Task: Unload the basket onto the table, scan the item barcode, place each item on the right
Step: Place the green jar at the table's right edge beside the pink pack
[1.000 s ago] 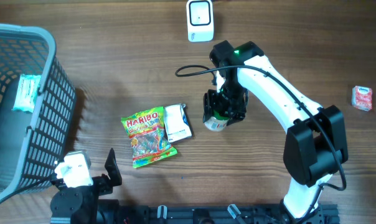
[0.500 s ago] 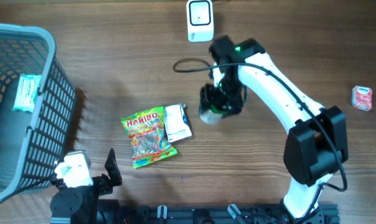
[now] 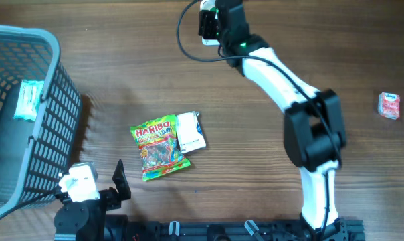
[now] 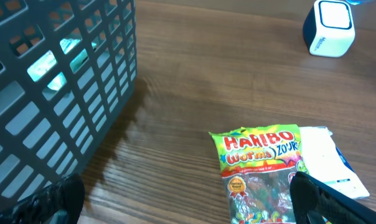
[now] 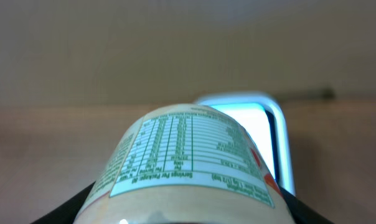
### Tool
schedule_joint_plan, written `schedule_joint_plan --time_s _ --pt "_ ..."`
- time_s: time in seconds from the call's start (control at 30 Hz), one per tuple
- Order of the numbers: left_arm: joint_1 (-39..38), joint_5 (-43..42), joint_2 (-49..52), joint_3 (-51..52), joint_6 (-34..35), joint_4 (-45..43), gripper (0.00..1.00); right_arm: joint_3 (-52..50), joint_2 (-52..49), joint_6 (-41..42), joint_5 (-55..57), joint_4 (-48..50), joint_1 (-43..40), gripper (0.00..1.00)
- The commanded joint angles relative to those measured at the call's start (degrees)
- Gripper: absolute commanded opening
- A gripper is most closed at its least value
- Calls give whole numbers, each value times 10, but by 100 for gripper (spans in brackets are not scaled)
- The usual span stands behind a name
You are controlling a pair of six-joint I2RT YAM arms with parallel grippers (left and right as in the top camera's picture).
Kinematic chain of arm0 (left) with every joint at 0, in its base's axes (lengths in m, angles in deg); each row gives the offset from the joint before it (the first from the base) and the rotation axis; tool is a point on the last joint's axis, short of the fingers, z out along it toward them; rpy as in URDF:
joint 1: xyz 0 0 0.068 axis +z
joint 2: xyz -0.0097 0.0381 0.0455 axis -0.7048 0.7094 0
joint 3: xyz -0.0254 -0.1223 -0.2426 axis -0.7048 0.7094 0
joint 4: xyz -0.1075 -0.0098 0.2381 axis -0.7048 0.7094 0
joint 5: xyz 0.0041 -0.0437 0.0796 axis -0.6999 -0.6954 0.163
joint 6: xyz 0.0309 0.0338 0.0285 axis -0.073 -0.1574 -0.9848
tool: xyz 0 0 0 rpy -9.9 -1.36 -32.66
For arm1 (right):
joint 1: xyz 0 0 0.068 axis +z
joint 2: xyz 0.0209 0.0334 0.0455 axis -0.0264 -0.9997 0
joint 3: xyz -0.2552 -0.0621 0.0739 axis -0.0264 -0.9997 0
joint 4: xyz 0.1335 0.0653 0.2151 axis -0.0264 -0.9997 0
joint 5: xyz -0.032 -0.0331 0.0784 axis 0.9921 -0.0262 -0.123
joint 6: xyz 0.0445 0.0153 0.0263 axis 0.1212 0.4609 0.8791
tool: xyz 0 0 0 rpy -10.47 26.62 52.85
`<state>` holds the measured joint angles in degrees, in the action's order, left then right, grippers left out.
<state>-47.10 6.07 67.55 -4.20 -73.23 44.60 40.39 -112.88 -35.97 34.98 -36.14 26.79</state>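
At far left stands the grey basket (image 3: 28,114); near it the left gripper (image 4: 185,186) hangs empty, fingers spread wide. Mid-table lie a Haribo bag (image 3: 158,147) and, touching it, a white packet (image 3: 190,132). Further right, the right gripper (image 3: 219,20) clasps the labelled tub (image 5: 188,162) just before the white scanner (image 5: 272,137). A pink carton (image 3: 388,106) sits far right.

Lettering I can make out: one brand name.
The green-and-yellow plastic candy bag (image 4: 263,165) reads "HARIBO" and "WORMS ZOUR"; the cream round container (image 5: 188,155) I carry shows a green nutrition table, too blurred to read.
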Motion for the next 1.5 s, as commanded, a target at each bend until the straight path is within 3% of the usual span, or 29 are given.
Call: schedule_joint_plan --time_s 0.0,0.07,0.27,0.5,0.53,0.7,0.8,1.0,1.13,1.27,1.37,1.47 --pt "3 -3 -4 2 3 -3 100 9 -54 -26 59 138 -8 52" --pt "3 -3 -4 2 3 -3 100 10 -82 -25 71 215 -14 51" --pt "3 -3 -4 2 3 -3 100 14 -93 11 67 217 -42 50" --pt "3 -3 -4 2 3 -3 100 35 38 23 69 -3 -79 51" --pt "3 -3 -4 2 3 -3 100 35 77 23 69 -101 -105 51" --pt "3 -3 -4 2 3 -3 100 35 108 37 28 -387 -246 53" --pt "3 -3 -4 2 3 -3 100 34 101 33 -21 -489 -326 51" --pt "3 -3 -4 2 3 -3 100 11 100 -12 -83 -553 -442 50" --pt "3 -3 -4 2 3 -3 100 2 55 -28 -41 -576 -472 53" --pt "3 -3 -4 2 3 -3 100 2 6 -2 -40 -605 -495 49" --pt "3 -3 -4 2 3 -3 100 2 1 43 -40 -605 -512 69" --pt "3 -3 -4 2 3 -3 100 2 1 51 -25 -604 -516 100"
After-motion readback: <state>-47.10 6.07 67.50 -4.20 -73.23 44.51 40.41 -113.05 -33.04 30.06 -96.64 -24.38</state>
